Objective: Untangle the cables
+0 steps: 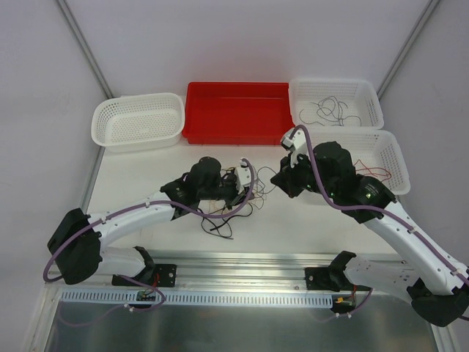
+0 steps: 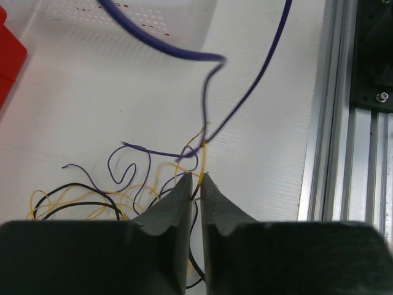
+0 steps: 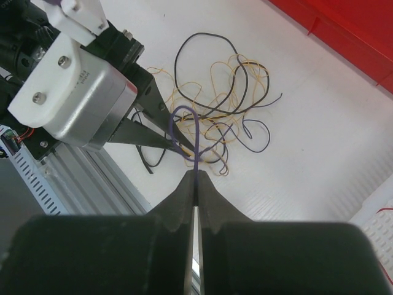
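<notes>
1. Top view: bright, even, diffuse overhead light; the white counter is close to washed out, and its shadows are short and soft.
2. Left wrist view: purple cable at top smeared and unfocused; left pincer dark and soft-edged (very near the lens).
3. Right wrist view: cables crisp, casting thin, faint shadows; right pincer a dim, blurred mass.
4. Top view: mild glare on the aluminium rail.
</notes>
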Tool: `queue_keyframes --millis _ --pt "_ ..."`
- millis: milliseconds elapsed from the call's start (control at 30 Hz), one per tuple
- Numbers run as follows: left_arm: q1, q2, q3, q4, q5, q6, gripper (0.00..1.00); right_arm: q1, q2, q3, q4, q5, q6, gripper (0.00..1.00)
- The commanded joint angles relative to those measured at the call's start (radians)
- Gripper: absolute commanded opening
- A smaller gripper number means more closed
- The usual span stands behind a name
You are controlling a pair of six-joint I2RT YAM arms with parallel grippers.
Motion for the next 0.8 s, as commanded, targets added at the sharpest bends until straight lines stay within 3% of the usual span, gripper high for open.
queue_keyframes --millis 0,33,200,267,500,767 --pt "-0.009 0.007 0.028 0.05 0.043 0.025 0.04 -0.004 -0.017 0.01 0.016 -0.032 -0.002 0.01" --pt "-0.009 0.007 0.03 0.05 0.033 0.02 0.0 -0.002 -0.021 0.008 0.012 -0.033 -0.003 0.01" --pt "-0.003 0.014 0.034 0.067 -0.113 -0.027 0.0 -0.004 -0.044 0.008 -0.023 -0.025 -0.023 0.01" --pt "0.026 0.037 0.039 0.069 -0.173 -0.079 0.0 -0.004 -0.067 0.008 -0.033 -0.025 -0.029 0.01" --pt "0.21 0.112 0.033 0.076 -0.17 -0.378 0.0 -0.002 -0.139 0.071 -0.126 -0.002 -0.069 0.01" --pt "0.319 0.224 0.028 -0.077 -0.306 -0.509 0.0 -0.002 -0.232 0.183 -0.189 0.114 -0.112 0.01"
